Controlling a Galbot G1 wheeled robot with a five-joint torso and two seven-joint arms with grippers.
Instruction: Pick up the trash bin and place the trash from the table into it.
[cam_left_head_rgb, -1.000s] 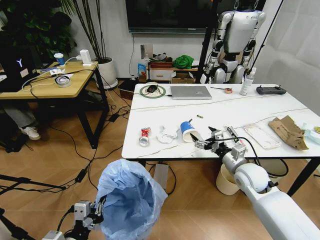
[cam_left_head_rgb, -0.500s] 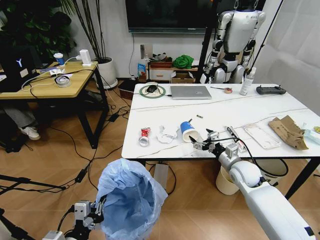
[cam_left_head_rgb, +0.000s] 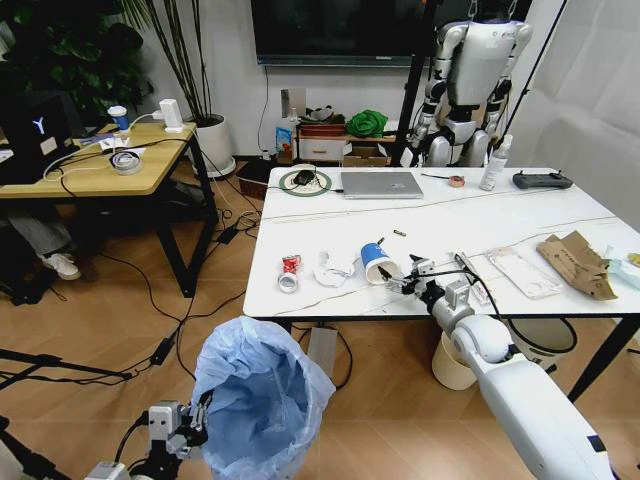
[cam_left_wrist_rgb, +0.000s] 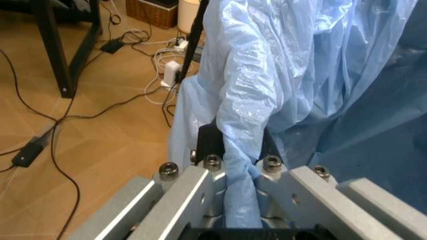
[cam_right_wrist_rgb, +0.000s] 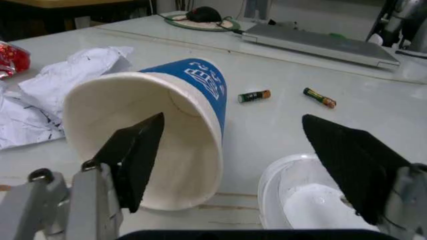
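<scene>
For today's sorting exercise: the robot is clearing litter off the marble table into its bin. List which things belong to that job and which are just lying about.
Belongs to the job:
trash bin, held by the left gripper
blue paper cup, at the open right gripper
crushed red can
crumpled white wrappers
torn brown cardboard
table

Just lying about:
silver laptop
black controller
two batteries

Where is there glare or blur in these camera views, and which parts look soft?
Right wrist view: light sheen on the table; the right gripper fingers look soft. Left wrist view: shiny highlights on the trash bin bag; floor behind slightly soft. Head view: evenly lit, sharp.
</scene>
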